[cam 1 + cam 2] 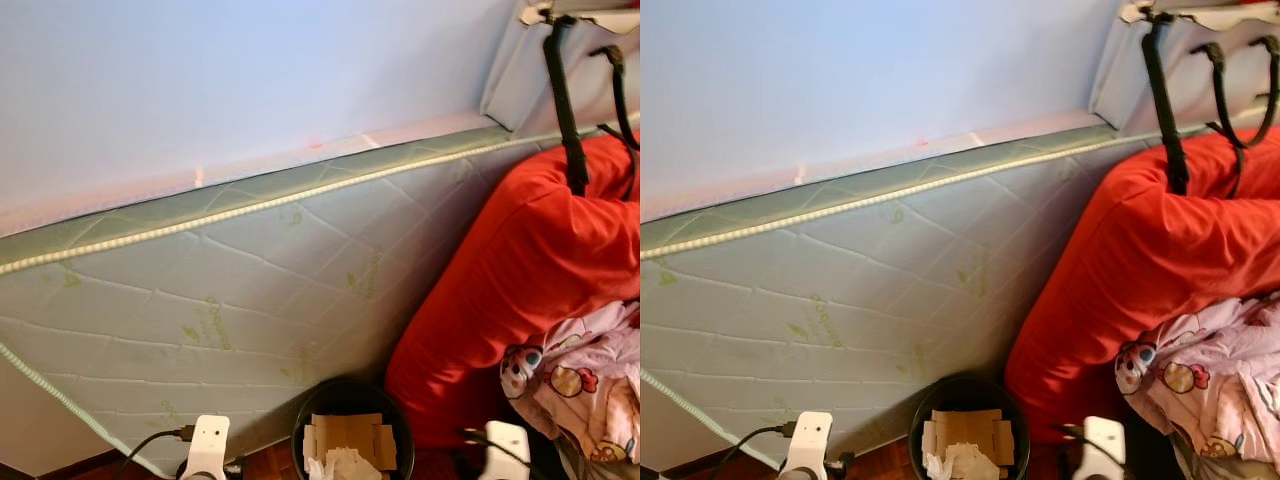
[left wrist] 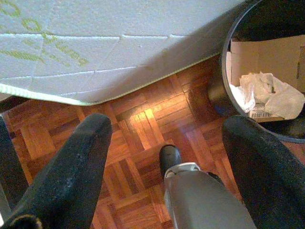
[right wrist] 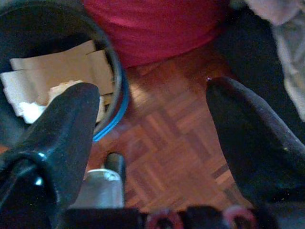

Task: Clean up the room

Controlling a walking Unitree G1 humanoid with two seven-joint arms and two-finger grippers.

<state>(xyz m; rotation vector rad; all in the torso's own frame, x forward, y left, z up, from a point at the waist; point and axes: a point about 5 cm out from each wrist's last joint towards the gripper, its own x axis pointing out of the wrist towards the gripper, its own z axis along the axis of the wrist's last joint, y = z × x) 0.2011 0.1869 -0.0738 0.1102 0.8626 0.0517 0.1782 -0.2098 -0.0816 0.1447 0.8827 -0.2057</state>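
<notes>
Rubbish already sits in the black bin [image 1: 350, 425]: flattened cardboard [image 2: 267, 55] and crumpled white paper [image 2: 271, 93] lie inside it, so some of the tidying looks done. The bin stands on the parquet floor [image 2: 143, 124], between the mattress [image 1: 230, 300] that leans on its edge against the pale wall [image 1: 220, 70] and the big red bag [image 1: 520, 270] to the robot's right. Much seems left. The mattress is propped, not laid anywhere, the red bag slumps on the floor with black straps [image 1: 563, 100] running up over it, and a pink printed cloth [image 1: 580, 380] is heaped against its lower right side.

The left gripper [image 2: 167, 143] hangs low over bare parquet just beside the bin, near the mattress's lower corner; its jaws are spread wide and hold nothing. The right gripper [image 3: 152, 124] hangs over the floor between the bin rim and the red bag, its jaws likewise released and empty.

A good deal is cut off. The bin's lower half and most of the floor fall below the head views, so whether more litter lies about cannot be told. The pink cloth runs out of the picture at the right, and what it rests on is dark. Something pale [image 1: 580, 15] at the top right, where the straps begin, is probably a bag or cover, though too little shows to be sure. The right wrist view is blurred and dim.
</notes>
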